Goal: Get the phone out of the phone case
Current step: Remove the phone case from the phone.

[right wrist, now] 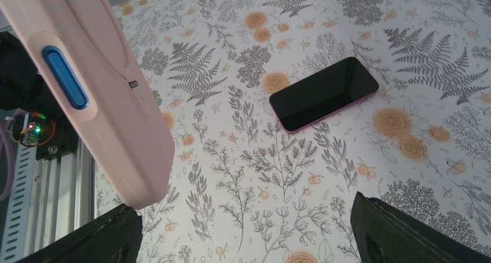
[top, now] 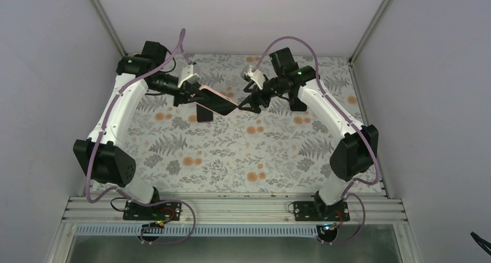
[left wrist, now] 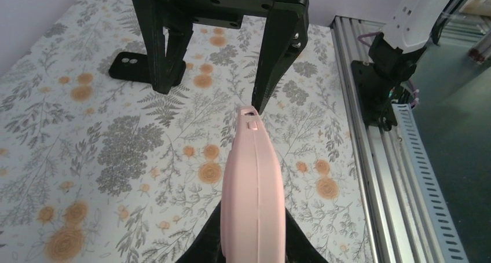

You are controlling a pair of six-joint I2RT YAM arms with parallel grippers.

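Observation:
My left gripper (top: 194, 95) is shut on a pink phone case (top: 217, 99) and holds it edge-up above the table; in the left wrist view the case (left wrist: 255, 187) fills the gap between the jaws (left wrist: 255, 243). The phone is still in the case; another phone (right wrist: 324, 93), black screen up with a pink rim, lies flat on the floral table, apart from the case; it also shows in the top view (top: 204, 113) just below the case. My right gripper (top: 246, 102) is wide open and empty at the case's far end (right wrist: 98, 95), its fingers (right wrist: 405, 234) spread above the table.
The floral tablecloth (top: 249, 153) covers the table. A metal rail (top: 231, 208) runs along the near edge with both arm bases. White walls close in the left, back and right. The right gripper (left wrist: 217, 72) faces the left wrist camera.

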